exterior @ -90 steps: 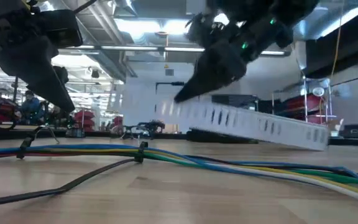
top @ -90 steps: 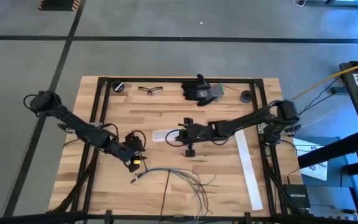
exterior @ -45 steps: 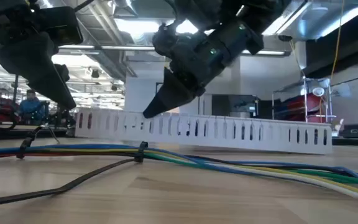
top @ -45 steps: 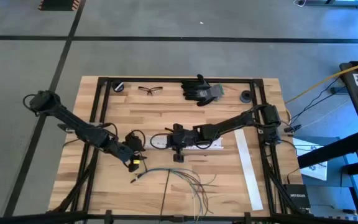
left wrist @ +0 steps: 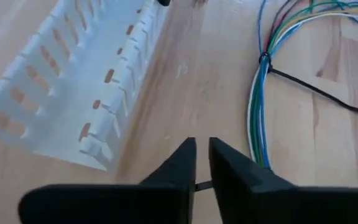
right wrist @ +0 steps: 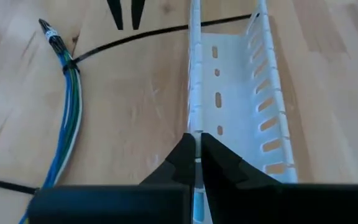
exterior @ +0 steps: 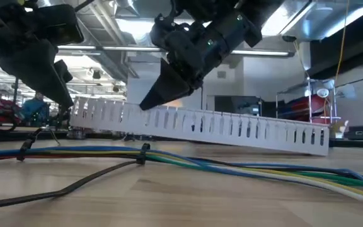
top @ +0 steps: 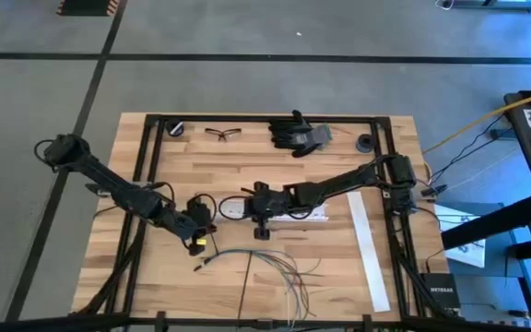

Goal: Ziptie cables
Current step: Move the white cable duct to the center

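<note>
The right end effector [top: 253,205] is pinching one wall of the white slotted duct [right wrist: 235,93], lifting that end. The left end effector [left wrist: 202,163] is hovering nearly closed, empty. The cables [top: 275,267] are lying near the worktop's [top: 247,157] front edge, already tied at two points, fanned ends probably remaining.

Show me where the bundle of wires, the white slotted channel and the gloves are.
cables [left wrist: 261,93]: left wrist view, on the bundle just below a tie.
white slotted channel [right wrist: 229,106]: right wrist view, on its floor.
gloves [top: 297,133]: high view, on the dark palm.
</note>
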`<state>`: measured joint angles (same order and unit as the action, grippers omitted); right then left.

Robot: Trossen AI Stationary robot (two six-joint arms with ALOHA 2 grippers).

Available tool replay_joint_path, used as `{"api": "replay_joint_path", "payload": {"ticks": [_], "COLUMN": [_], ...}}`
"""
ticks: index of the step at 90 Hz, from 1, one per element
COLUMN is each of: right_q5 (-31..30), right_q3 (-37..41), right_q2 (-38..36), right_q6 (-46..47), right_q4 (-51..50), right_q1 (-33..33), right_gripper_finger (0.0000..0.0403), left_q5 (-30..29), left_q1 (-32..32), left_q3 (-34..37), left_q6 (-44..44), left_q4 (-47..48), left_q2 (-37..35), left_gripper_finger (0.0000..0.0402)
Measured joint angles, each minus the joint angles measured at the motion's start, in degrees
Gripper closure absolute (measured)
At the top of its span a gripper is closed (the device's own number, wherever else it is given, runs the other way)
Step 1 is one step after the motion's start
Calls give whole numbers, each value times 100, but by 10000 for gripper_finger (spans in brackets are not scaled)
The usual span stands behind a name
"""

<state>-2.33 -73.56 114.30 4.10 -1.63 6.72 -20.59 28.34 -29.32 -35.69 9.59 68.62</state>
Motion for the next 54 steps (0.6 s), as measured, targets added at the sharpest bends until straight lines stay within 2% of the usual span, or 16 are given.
{"api": "replay_joint_path", "payload": {"ticks": [34,54], "right_q5": [-1,0], "right_q3": [0,0], "right_q2": [0,0], "right_q6": [-6,-2], "right_q4": [10,65], "right_q1": [0,0], "right_gripper_finger": [400,400], "left_q5": [3,3], "left_q1": [-33,-33], "left_q3": [0,-4], "left_q6": [-8,162], "left_q4": [-2,23], "left_q2": [0,-1], "left_gripper_finger": [212,176]}}
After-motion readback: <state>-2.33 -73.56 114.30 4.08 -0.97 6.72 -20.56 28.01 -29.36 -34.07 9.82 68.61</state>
